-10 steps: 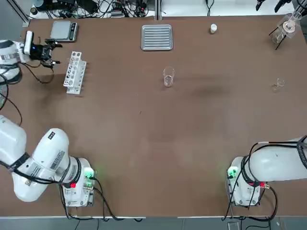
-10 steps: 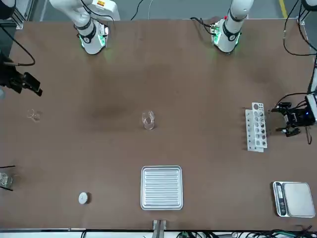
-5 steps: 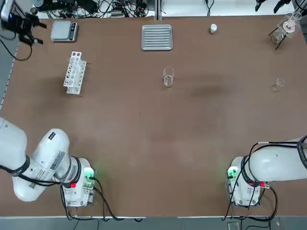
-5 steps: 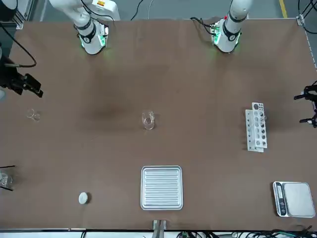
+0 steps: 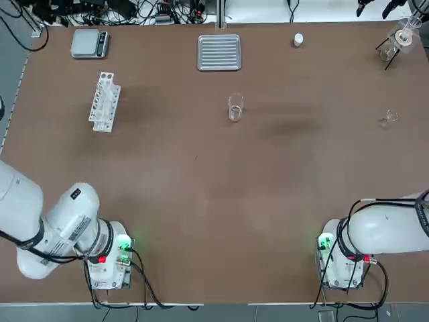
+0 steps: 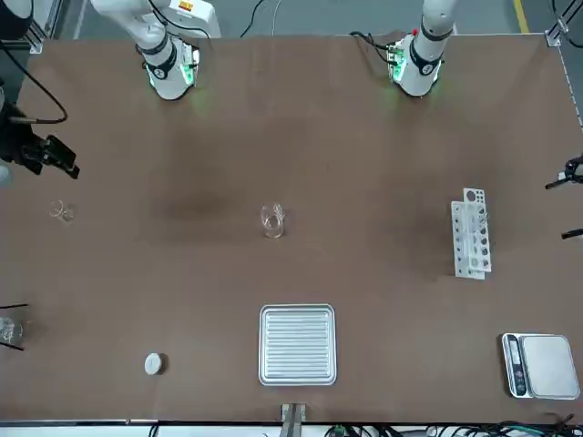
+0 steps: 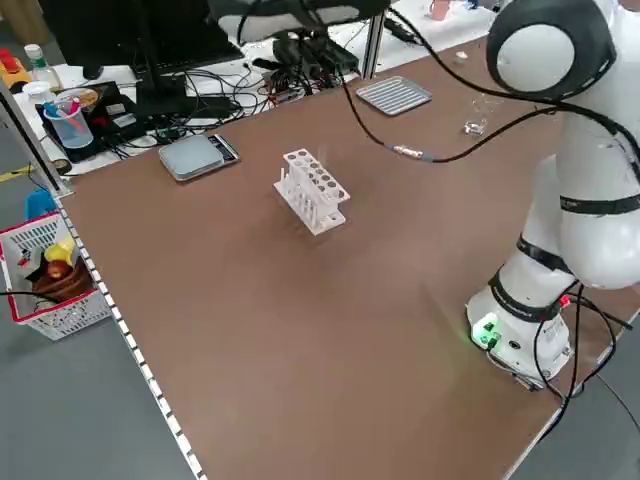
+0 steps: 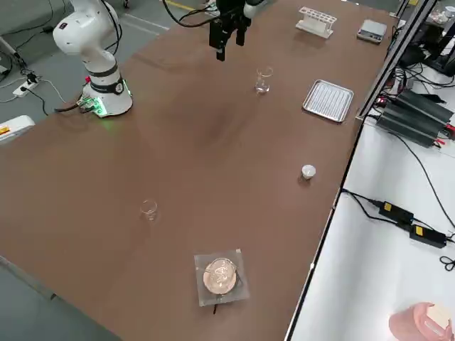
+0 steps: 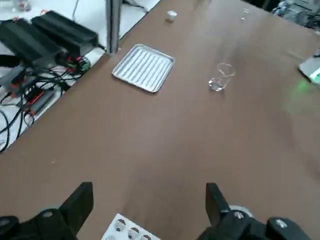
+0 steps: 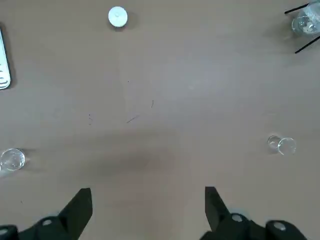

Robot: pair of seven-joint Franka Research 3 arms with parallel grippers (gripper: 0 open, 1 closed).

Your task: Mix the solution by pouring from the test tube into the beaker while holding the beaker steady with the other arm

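My table [image 5: 201,201] is a broad brown surface. On it stand the beaker [image 5: 234,108] near the middle, a white tube rack [image 5: 104,102], a ribbed metal tray [image 5: 219,52], a scale [image 5: 89,43], a small white cap [image 5: 298,40], a flask on a stand [image 5: 395,41] and a smaller glass piece [image 5: 389,119].

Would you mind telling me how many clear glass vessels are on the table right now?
3. The beaker stands mid-table near the metal tray; a smaller glass piece sits toward the right edge; a flask on a stand occupies the far right corner. None seem hidden.
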